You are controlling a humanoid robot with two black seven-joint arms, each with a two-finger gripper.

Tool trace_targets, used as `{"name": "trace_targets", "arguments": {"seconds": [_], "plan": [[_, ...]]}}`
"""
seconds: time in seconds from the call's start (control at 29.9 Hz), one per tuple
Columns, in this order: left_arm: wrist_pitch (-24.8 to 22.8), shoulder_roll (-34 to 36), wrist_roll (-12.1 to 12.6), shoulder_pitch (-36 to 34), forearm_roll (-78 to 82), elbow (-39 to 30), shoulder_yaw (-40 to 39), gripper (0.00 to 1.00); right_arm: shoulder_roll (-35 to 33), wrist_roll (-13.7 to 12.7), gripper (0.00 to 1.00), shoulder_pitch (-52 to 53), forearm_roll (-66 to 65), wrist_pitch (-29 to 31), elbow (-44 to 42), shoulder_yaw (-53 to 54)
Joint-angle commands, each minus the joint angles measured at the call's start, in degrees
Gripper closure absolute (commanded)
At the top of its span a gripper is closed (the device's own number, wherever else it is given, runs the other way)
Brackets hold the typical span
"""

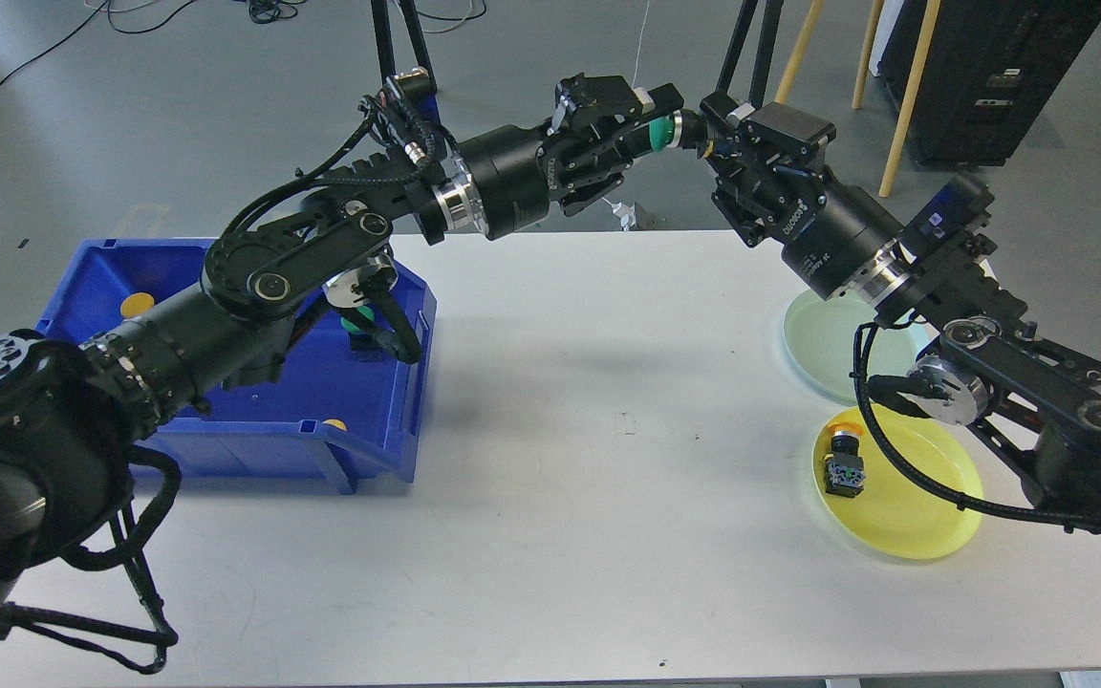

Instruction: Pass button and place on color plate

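Observation:
A green-capped button (pixel 665 131) is held high above the table's far edge, between both grippers. My left gripper (pixel 651 129) is shut on its green cap end. My right gripper (pixel 715 143) has its fingers closed around the button's dark body, which they mostly hide. A pale green plate (pixel 832 349) and a yellow plate (pixel 904 511) lie on the table at the right, under my right arm. A yellow-capped button (pixel 843 465) lies on the yellow plate's left part.
A blue bin (pixel 273 425) stands at the left under my left arm, holding a green button (pixel 356 323) and yellow buttons (pixel 137 305). Tripod legs and a black cabinet (pixel 990 67) stand behind the white table (pixel 560 497).

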Motion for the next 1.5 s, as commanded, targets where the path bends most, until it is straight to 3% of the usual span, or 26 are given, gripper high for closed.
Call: {"name": "trace_targets", "arguments": {"seconds": [0.0, 0.03, 0.07, 0.17, 0.33, 0.4, 0.5, 0.6, 0.77, 0.8, 0.9, 0.94, 0.97, 1.17, 1.24, 1.37, 1.47], "plan": [[0.01, 0.0, -0.01, -0.01, -0.72, -0.02, 0.0, 0.57, -0.03, -0.03, 0.97, -0.12, -0.04, -0.16, -0.06, 0.0], [0.01, 0.0, -0.01, -0.01, -1.33, -0.02, 0.0, 0.25, -0.11, -0.03, 0.99, -0.2, -0.04, -0.25, -0.06, 0.08], [0.01, 0.09, -0.01, -0.01, -2.2, -0.02, 0.0, 0.14, -0.11, -0.03, 0.99, -0.29, 0.04, -0.42, -0.06, 0.26], [0.01, 0.88, -0.01, -0.01, -3.53, -0.02, 0.0, 0.01, -0.38, -0.03, 0.99, -0.9, 0.83, -1.82, -0.14, 0.96], [0.01, 4.73, -0.01, -0.36, -5.11, -0.11, -1.14, 0.01, -0.73, -0.43, 1.0, -6.78, 8.89, -3.58, -0.41, 6.66], [0.01, 7.81, -0.01, -0.63, -5.11, -0.37, -1.23, 0.01, -0.47, -3.67, 1.0, -10.03, 17.32, -6.99, -0.76, 7.99], [0.01, 12.99, -0.01, -0.89, -5.2, -0.9, -1.23, 0.01, -0.11, -12.0, 0.99, -12.5, 29.89, -15.6, -4.78, 7.73], [0.01, 16.52, -0.01, -0.89, -5.2, -1.25, -1.23, 0.01, 0.24, -18.52, 0.99, -12.86, 36.5, -18.96, -13.03, 7.38], [0.01, 18.63, -0.01, -0.89, -5.2, -3.09, -1.23, 0.01, 3.57, -22.31, 0.97, -12.25, 38.01, -18.44, -20.44, 7.56], [0.01, 18.9, -0.01, -0.8, -5.2, -3.88, -1.23, 0.01, 3.84, -23.97, 0.91, -11.98, 38.01, -18.53, -21.4, 7.47], [0.01, 18.99, -0.01, -0.45, -5.2, -4.5, -1.23, 0.01, 6.12, -27.59, 0.38, -9.97, 37.84, -18.71, -24.57, 7.38], [0.01, 18.99, -0.01, -0.36, -5.2, -4.5, -1.23, 0.01, 6.65, -27.77, 0.15, -9.7, 37.75, -18.44, -25.1, 7.47], [0.01, 18.99, -0.01, -0.28, -5.2, -4.5, -1.23, 0.01, 6.65, -27.94, 0.0, -9.61, 37.75, -18.35, -25.11, 7.47], [0.01, 21.44, -0.01, 1.65, -6.69, -4.24, -2.1, 0.01, 5.95, -27.51, 0.0, -9.26, 37.93, -15.9, -21.25, 8.08], [0.01, 22.94, -0.01, 3.58, -10.02, -4.06, -3.07, 0.01, 3.59, -25.85, 0.0, -9.17, 37.92, -12.14, -17.57, 9.04], [0.01, 25.05, -0.01, 6.04, -16.79, -3.53, -3.43, 0.01, -3.88, -17.59, 0.0, -8.64, 37.75, 4.36, -7.12, 14.83], [0.01, 25.23, -0.01, 7.98, -19.17, -3.53, -3.6, 0.01, -4.51, -15.99, 0.0, -4.8, 37.66, 17.73, -5.85, 17.83]]}}
